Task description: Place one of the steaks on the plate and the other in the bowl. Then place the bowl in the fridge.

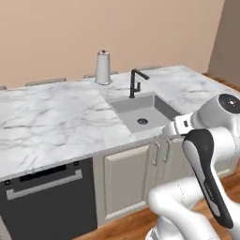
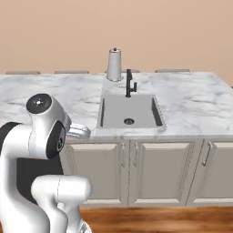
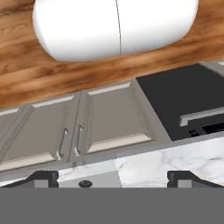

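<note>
My gripper (image 3: 113,178) is open, its two dark fingertips (image 3: 43,177) standing far apart with nothing between them. It hangs over the front edge of the marble counter (image 3: 175,162) by the sink, looking back at the cabinet doors (image 3: 116,122) and the wooden floor. My folded white arm (image 1: 206,150) stands in front of the sink cabinets. The steaks, the plate, the bowl and the fridge are out of view.
A grey sink (image 1: 143,112) with a black faucet (image 1: 134,83) is set in the marble counter (image 1: 51,117). Behind it stands a paper towel roll on its holder (image 1: 103,68). A black dishwasher (image 1: 47,197) sits under the counter at left, beige cabinets (image 2: 154,168) under the sink.
</note>
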Tool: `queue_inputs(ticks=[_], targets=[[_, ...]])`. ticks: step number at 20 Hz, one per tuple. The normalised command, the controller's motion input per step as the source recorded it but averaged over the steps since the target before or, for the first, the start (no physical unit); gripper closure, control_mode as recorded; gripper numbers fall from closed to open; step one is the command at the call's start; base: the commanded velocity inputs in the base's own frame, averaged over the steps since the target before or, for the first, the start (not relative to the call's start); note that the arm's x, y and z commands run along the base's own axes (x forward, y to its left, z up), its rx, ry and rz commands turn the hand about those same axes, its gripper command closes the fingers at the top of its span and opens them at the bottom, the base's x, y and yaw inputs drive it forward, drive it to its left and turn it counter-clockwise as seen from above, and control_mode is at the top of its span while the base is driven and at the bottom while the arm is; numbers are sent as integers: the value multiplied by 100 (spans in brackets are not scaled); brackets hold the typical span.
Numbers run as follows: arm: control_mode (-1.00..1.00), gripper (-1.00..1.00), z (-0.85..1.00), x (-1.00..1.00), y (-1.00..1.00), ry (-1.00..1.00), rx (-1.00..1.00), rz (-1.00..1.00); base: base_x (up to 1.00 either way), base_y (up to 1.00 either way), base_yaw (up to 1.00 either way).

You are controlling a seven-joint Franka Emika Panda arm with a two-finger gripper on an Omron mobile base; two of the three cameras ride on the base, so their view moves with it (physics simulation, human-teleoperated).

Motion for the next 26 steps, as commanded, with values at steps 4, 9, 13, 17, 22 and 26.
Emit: queue_inputs(ticks=[4, 9, 13, 17, 22, 26], targets=[[100, -100, 0, 0, 0, 0, 0, 0, 18, -67, -61], [100, -100, 0, 0, 0, 0, 0, 0, 18, -65, -63], [100, -100, 0, 0, 0, 0, 0, 0, 36, -36, -75], [100, -100, 0, 0, 0, 0, 0, 0, 40, -15, -81], [100, -100, 0, 0, 0, 0, 0, 0, 28, 0, -92], [100, -100, 0, 0, 0, 0, 0, 0, 17, 4, -99]])
